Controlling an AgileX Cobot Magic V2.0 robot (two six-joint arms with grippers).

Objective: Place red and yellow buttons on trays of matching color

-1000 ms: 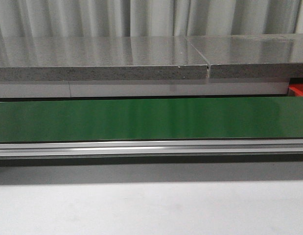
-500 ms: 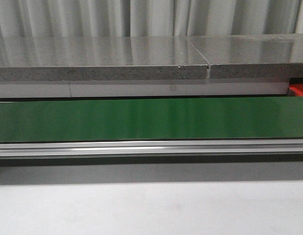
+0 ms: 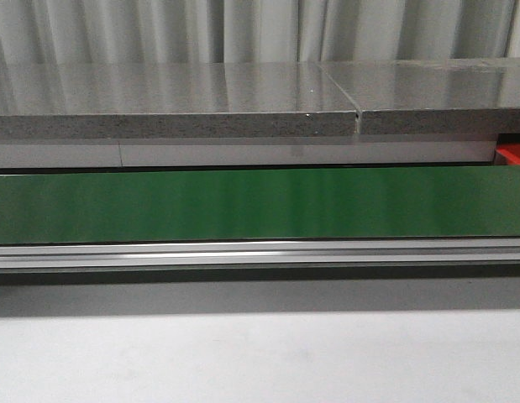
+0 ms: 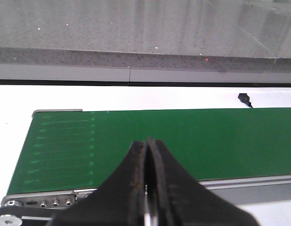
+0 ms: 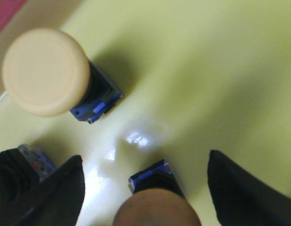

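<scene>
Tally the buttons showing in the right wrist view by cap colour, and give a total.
Pale yellow cap, standing on the yellow tray: 1
Orange-looking cap, between the right gripper's fingers: 1
Dark body at the frame edge, cap colour hidden: 1
Total: 3

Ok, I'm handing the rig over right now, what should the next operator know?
Left pincer: shut, empty, above the green belt, which carries no buttons in view.
Right pincer: open over the yellow tray, a yellow button between its fingers, apparently about to be gripped.
Done: another yellow button stands on that tray; a third part at the frame edge is unclear.
Left: a red tray edge shows far right; its contents are hidden. Watch the belt for more buttons.
</scene>
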